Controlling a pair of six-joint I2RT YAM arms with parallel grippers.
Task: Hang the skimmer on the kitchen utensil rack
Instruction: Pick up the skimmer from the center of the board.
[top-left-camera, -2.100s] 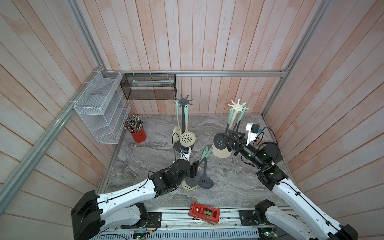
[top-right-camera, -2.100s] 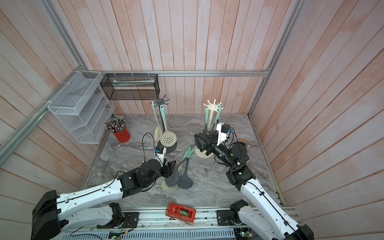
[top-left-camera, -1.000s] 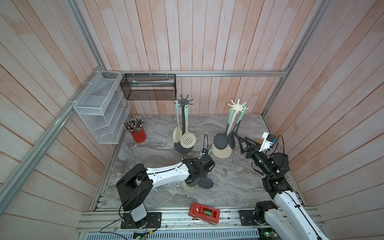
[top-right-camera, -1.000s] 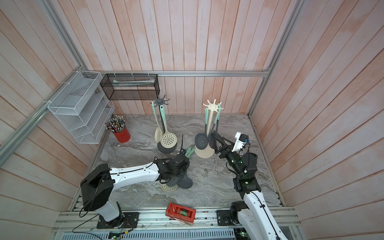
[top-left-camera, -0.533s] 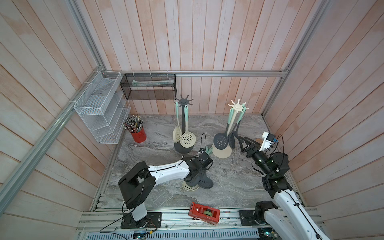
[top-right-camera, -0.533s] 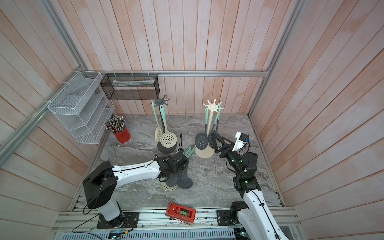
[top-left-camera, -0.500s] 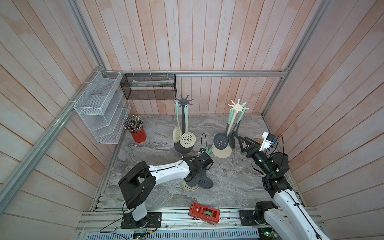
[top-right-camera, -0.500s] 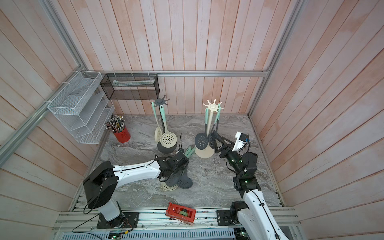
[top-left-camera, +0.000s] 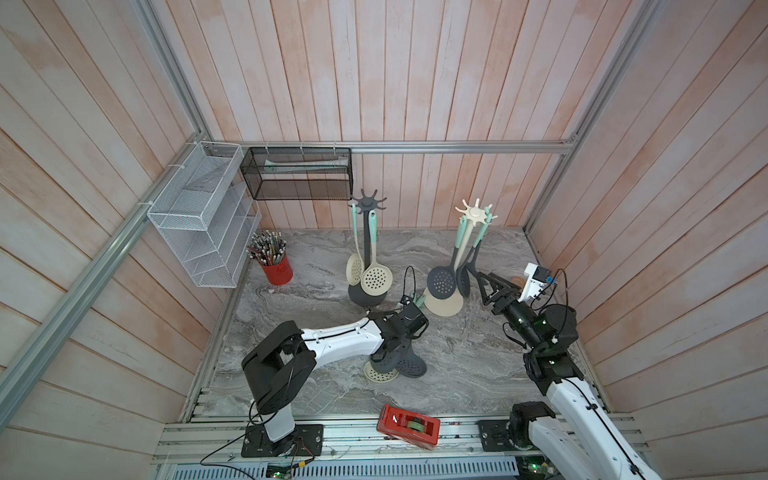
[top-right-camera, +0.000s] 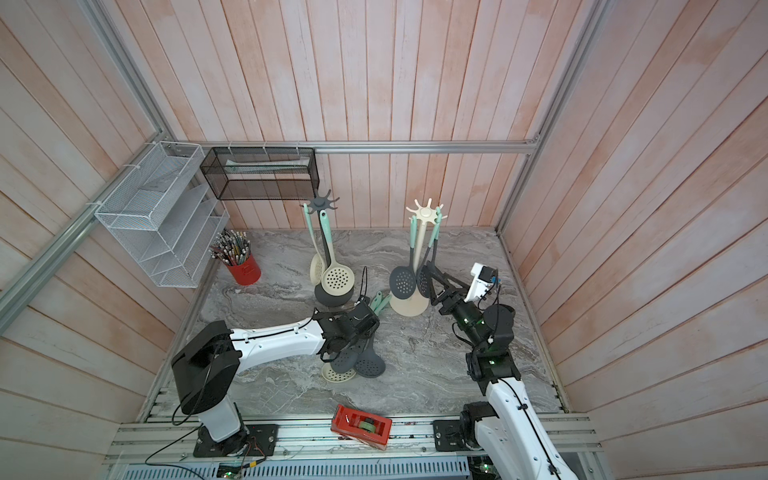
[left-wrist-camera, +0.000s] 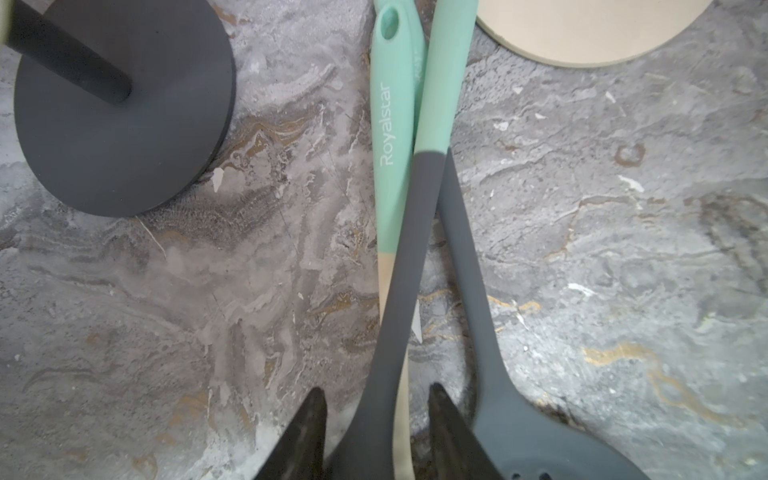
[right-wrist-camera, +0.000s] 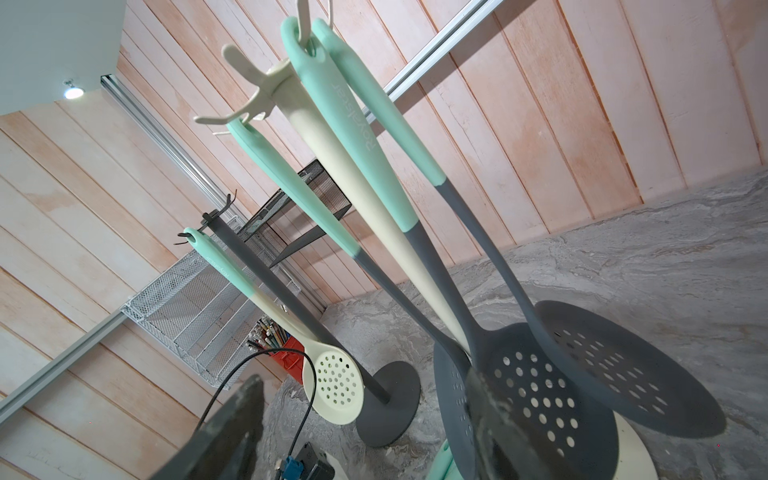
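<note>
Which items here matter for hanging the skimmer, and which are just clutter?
Job: loose skimmers, dark rack, cream rack, left gripper straddling a skimmer handle.
Clutter: pencil cup, wire shelf, mesh basket, tape dispenser.

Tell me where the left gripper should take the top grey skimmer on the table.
I'd take the top grey skimmer by its slim grey neck just above the bowl, left gripper coming straight down. It lies uppermost, across the cream skimmer, so nothing blocks the neck, and its green handle is left free for hanging.
</note>
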